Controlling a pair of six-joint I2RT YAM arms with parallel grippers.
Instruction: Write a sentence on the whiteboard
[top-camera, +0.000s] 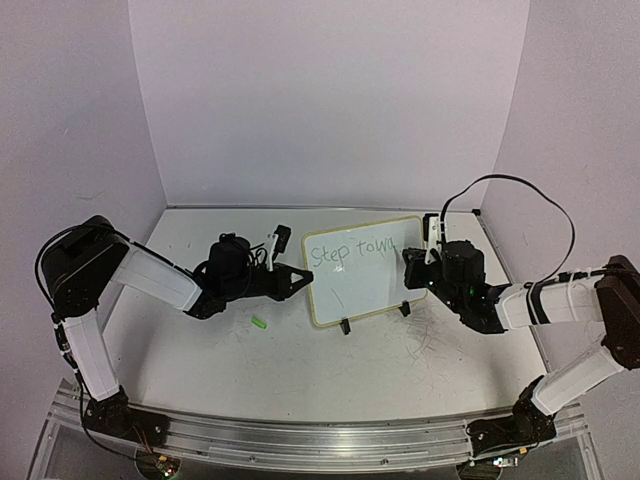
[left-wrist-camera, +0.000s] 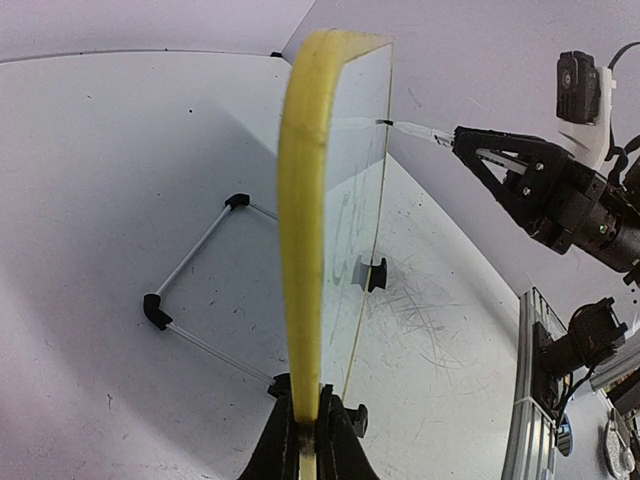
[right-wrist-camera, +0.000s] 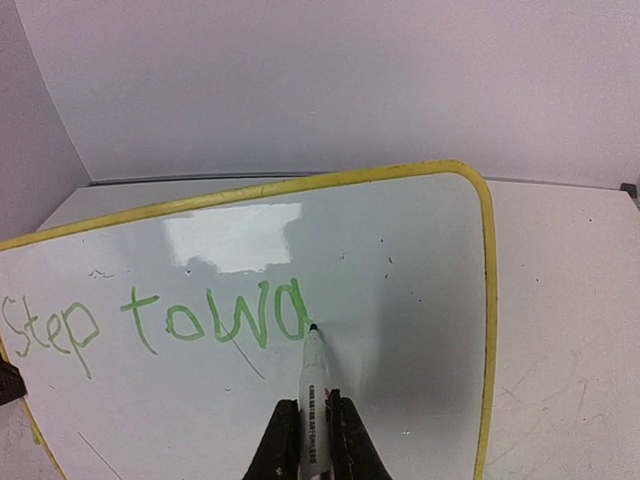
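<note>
A small, rectangular, yellow-green-rimmed whiteboard (top-camera: 372, 288) stands on its thin light grey wire stand in the middle of the scuffed white tabletop (top-camera: 300, 370). The left gripper (top-camera: 303, 281) is clenched on the board's left edge. The right gripper (right-wrist-camera: 312, 445) grasps a white marker pen (right-wrist-camera: 314, 385). The pen's tip touches the board just right of the green handwritten sentence (right-wrist-camera: 160, 320), which reads "Step towa". A small green piece (top-camera: 259, 322) lies near the left gripper.

The whiteboard (right-wrist-camera: 420, 280) has a glossy, smooth white face that mirrors the light, and its yellow-green rim (left-wrist-camera: 305, 250) looks like smooth plastic. The marker (right-wrist-camera: 315, 410) has a shiny plastic barrel. The bench (top-camera: 300, 360) is matt white, scuffed with grey scratches.
</note>
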